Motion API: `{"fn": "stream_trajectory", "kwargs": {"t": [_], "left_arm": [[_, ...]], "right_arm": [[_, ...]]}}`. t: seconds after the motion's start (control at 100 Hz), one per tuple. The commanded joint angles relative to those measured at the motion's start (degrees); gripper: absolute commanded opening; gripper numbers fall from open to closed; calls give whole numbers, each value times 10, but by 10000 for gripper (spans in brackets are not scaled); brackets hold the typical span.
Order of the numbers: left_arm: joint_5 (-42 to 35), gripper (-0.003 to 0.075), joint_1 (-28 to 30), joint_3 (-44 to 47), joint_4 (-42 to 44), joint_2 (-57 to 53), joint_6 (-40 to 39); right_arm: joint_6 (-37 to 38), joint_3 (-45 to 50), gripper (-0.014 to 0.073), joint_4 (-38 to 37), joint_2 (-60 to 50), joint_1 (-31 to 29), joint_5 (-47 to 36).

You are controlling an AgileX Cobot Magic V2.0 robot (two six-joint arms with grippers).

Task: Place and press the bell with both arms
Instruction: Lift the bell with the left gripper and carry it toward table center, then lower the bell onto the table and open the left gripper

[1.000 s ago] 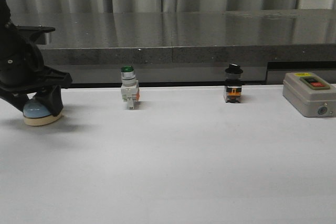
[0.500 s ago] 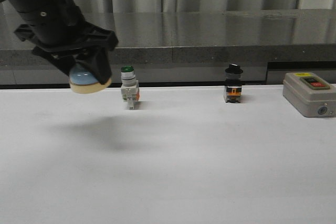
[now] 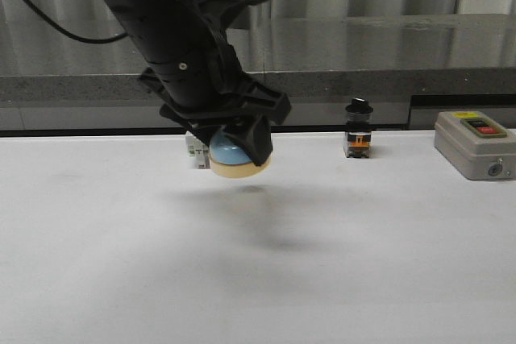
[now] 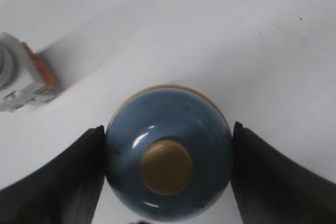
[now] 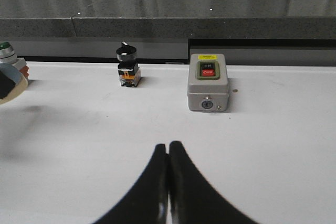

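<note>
My left gripper [image 3: 239, 153] is shut on the light-blue bell [image 3: 226, 153] with a cream base and holds it in the air above the white table, near the middle and in front of the green-capped switch. In the left wrist view the bell [image 4: 169, 153] fills the space between both black fingers [image 4: 68, 177], gold-brown button up. My right gripper [image 5: 168, 147] is shut and empty, low over the table on the right; it does not show in the front view. The bell's edge [image 5: 13, 88] shows at the side of the right wrist view.
The green-capped white switch [image 3: 194, 151] stands just behind the bell, mostly hidden by the arm. A black-knobbed switch [image 3: 358, 129] stands at the back centre-right. A grey box with a red button [image 3: 473, 144] sits at the far right. A dark stone ledge [image 3: 363, 78] runs along the back.
My left arm has lifted the bell off the table at the far left and carried it right, to in front of the green-capped switch.
</note>
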Motion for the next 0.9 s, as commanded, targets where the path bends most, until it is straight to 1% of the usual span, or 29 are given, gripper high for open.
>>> {"fn": "stream_trajectory", "kwargs": {"t": [0.0,0.25,0.61,0.68,0.73,0.83,0.89], "left_arm": [[-28,250,-13,-31,-4,-11,-1],[-28,251,-25,-52,-4,34,-1],[-27,258,-26,-52,-4,35,-1],[-23,295,-26,-52,-4,35,-1],[-19,344,-26,-52,-4,35,-1],[-17,468,-26,-52,-4,35,-1],[-17,517,-26,-52,-4,35,-1]], "right_arm": [[-5,-8,-60,-4,-9,-2,-49],[-5,-8,-60,-4,-9,-2,-49],[-5,-8,-60,-4,-9,-2,-49],[-5,-8,-60,-4,-9,-2,-49],[-5,-8,-60,-4,-9,-2,-49],[-5,-8,-60,-4,-9,-2,-49],[-5,-8,-60,-4,-9,-2,-49]]}}
